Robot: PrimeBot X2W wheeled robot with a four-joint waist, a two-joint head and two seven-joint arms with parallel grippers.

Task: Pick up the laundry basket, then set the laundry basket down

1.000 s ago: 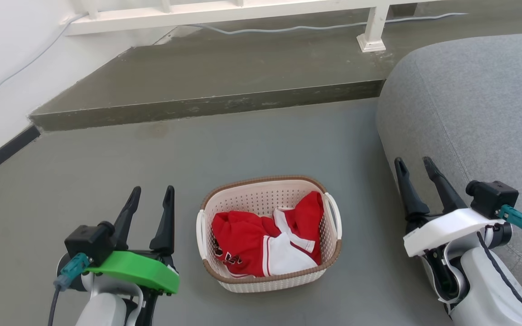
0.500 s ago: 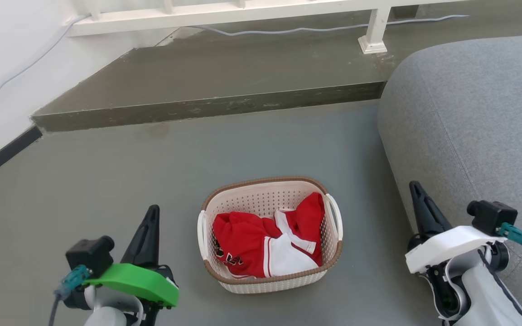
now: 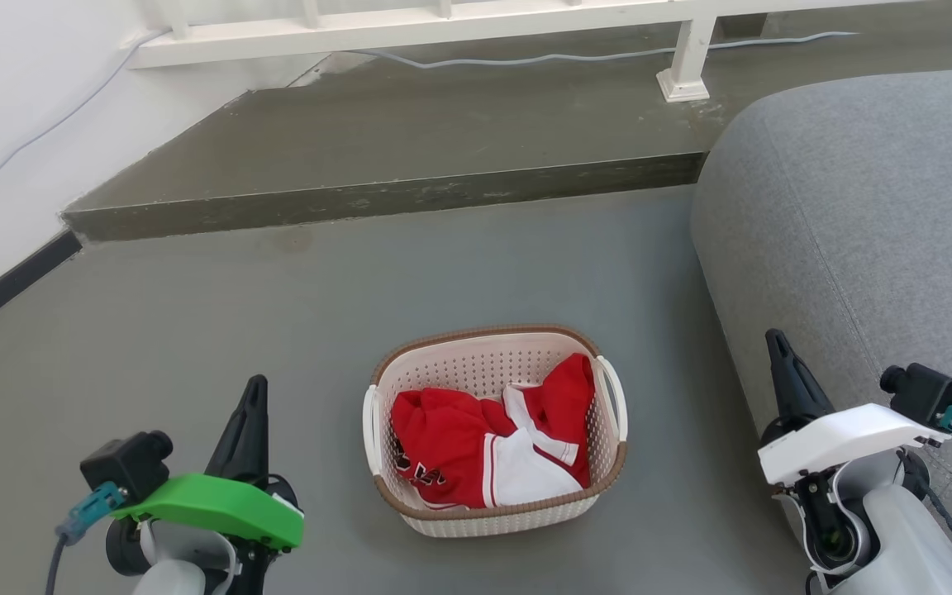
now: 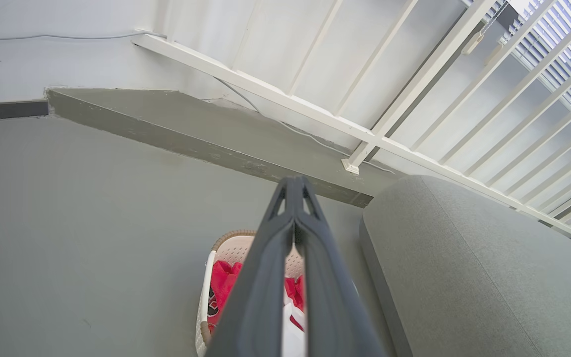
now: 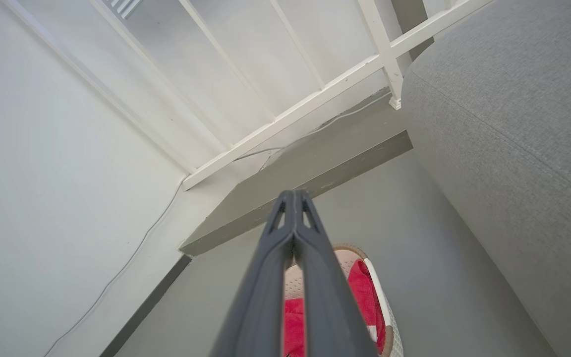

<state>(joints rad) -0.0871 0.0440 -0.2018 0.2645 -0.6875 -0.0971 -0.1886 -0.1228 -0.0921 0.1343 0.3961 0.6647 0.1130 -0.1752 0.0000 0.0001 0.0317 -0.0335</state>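
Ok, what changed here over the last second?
Both the left end effector and right end effector closed from open to shut on nothing, and sank slightly lower in the head view. The cream perforated plastic laundry basket with its red-and-white garment stayed on the grey floor, untouched.

I count one basket (image 3: 476, 364) with two handles (image 3: 369, 428). It holds red-and-white cloth (image 3: 459, 446); whether that is one piece or several I cannot tell. I have two grippers, the left gripper (image 3: 254, 388) and the right gripper (image 3: 774, 340), each with two fingers. Around them are one grey sofa (image 3: 856, 207), one raised step (image 3: 410, 132), one white railing (image 3: 443, 25) and two cables (image 3: 525, 58), one on the step and one on the wall.
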